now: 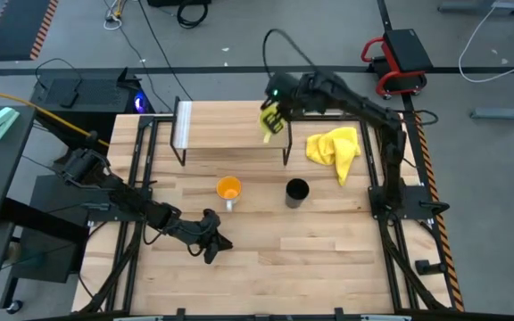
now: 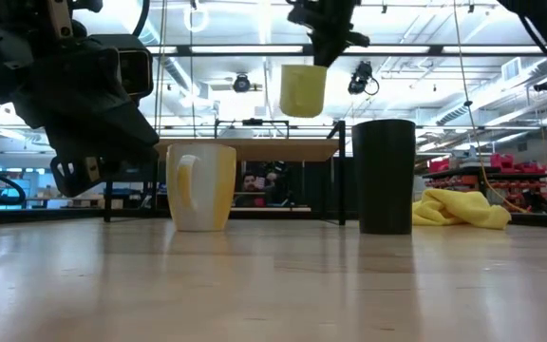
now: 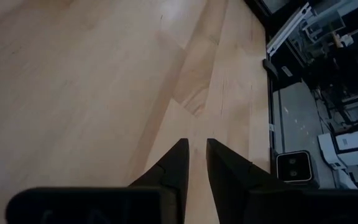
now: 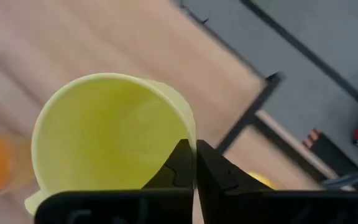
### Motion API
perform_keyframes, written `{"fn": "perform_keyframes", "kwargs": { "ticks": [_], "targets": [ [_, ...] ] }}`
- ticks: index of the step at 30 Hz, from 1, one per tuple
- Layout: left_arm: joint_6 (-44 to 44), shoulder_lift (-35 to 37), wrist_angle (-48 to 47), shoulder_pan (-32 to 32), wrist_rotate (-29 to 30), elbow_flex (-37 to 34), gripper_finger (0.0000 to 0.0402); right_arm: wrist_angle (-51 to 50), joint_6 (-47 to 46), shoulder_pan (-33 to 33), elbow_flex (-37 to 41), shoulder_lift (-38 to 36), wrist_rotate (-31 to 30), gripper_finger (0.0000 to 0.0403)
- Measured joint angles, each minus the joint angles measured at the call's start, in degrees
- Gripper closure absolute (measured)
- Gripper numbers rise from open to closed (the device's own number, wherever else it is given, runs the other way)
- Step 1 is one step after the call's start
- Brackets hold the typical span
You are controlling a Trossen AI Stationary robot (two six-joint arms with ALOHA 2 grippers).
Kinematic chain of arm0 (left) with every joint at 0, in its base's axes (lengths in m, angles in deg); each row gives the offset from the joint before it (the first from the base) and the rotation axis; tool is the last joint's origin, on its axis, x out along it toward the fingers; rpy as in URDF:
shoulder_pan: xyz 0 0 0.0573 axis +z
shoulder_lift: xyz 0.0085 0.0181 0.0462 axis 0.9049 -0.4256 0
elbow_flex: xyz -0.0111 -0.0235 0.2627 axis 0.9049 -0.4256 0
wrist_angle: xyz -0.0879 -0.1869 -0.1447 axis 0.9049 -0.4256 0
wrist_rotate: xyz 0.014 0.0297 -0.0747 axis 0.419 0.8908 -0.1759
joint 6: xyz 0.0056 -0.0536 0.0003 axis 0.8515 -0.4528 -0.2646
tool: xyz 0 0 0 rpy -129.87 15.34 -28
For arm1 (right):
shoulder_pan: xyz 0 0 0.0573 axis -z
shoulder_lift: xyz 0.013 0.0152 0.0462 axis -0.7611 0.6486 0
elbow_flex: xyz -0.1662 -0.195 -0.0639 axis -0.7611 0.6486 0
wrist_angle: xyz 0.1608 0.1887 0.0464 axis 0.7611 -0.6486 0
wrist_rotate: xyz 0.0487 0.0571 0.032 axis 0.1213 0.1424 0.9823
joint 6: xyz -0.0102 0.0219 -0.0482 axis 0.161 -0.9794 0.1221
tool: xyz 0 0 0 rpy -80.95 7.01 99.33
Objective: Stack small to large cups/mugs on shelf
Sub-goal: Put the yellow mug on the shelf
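Observation:
The yellow-green mug (image 1: 270, 120) (image 2: 303, 88) hangs in the air over the right end of the shelf (image 1: 230, 134) (image 2: 254, 150), held by my right gripper (image 4: 193, 149). The orange-inside mug (image 1: 228, 189) (image 2: 202, 185) and the taller black cup (image 1: 297, 191) (image 2: 384, 176) stand upright on the table in front of the shelf. My left gripper (image 1: 212, 242) (image 3: 197, 149) waits low over the table's near left part, fingers almost together and holding nothing. My right gripper pinches the yellow-green mug's wall at its rim (image 4: 188, 134), one finger inside the mug and one outside. The fingers come from above, pointing down. The mug is lifted clear above the shelf top and hangs roughly upright, mouth up.
A crumpled yellow cloth (image 1: 335, 147) (image 2: 459, 209) lies on the table right of the shelf. The shelf's thin black legs (image 1: 286, 152) stand just behind the two cups. Bare tabletop (image 1: 328, 241) stretches along the near side.

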Motion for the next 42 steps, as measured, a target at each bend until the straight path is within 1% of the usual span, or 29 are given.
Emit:
{"fn": "perform_keyframes", "kwargs": {
  "ticks": [6, 10, 15, 17, 22, 26, 36, 42],
  "targets": [
    [-0.1, 0.0, 0.0, 0.0, 0.9, 0.0, 0.0343, 3.4, 6.5, 6.4, -0.1, 0.0, 4.4, 0.0398],
    [-0.2, 0.0, 0.0, 0.0, 1.0, 0.0, 0.0344, 6.2, 10.1, 8.4, -0.1, 0.0, 6.3, 0.0398],
    [-1.2, 0.0, 0.0, 0.0, 1.9, 0.0, 0.034, 6.5, 12.7, 10.4, 0.0, 0.2, 7.4, 0.0398],
    [-1.2, 0.0, 0.0, 0.0, 2.3, 0.0, 0.034, 6.4, 13.3, 11.1, 0.0, 0.2, 9.1, 0.0398],
    [-1.2, 0.0, -0.1, 0.0, 2.5, 0.0, 0.0346, 7.4, 14.6, 11.3, 0.0, 0.2, 10.3, 0.0398],
    [-1.2, 0.0, -0.1, 0.0, 2.5, 0.0, 0.0349, 8.3, 15.6, 10.9, 0.0, 0.8, 12.7, 0.0398],
    [-1.1, 0.0, -0.2, 0.5, 2.5, 0.0, 0.0342, 6.3, 17.5, 10.7, 0.1, 3.4, 15.2, 0.0398],
    [-1.1, 0.0, -0.6, 0.8, 2.5, 0.0, 0.0348, 4.8, 19.7, 11.1, 0.1, 4.6, 17.1, 0.0398]
  ]
}}
